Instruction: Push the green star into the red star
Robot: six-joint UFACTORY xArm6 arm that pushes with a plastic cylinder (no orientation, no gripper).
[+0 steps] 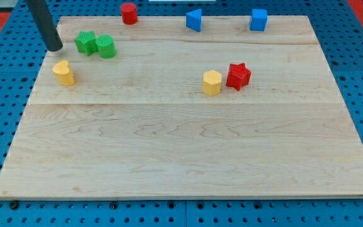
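Observation:
The green star (85, 42) lies near the board's top left corner, touching a green cylinder (106, 46) on its right. The red star (238, 75) lies right of the board's middle, touching or almost touching a yellow hexagonal block (212, 82) on its left. My tip (55, 47) is at the board's top left, a short gap to the left of the green star and above the yellow heart block (63, 73).
A red cylinder (129, 13), a blue triangular block (195, 19) and a blue cube (258, 19) stand along the wooden board's (181, 157) top edge. Blue pegboard surrounds the board.

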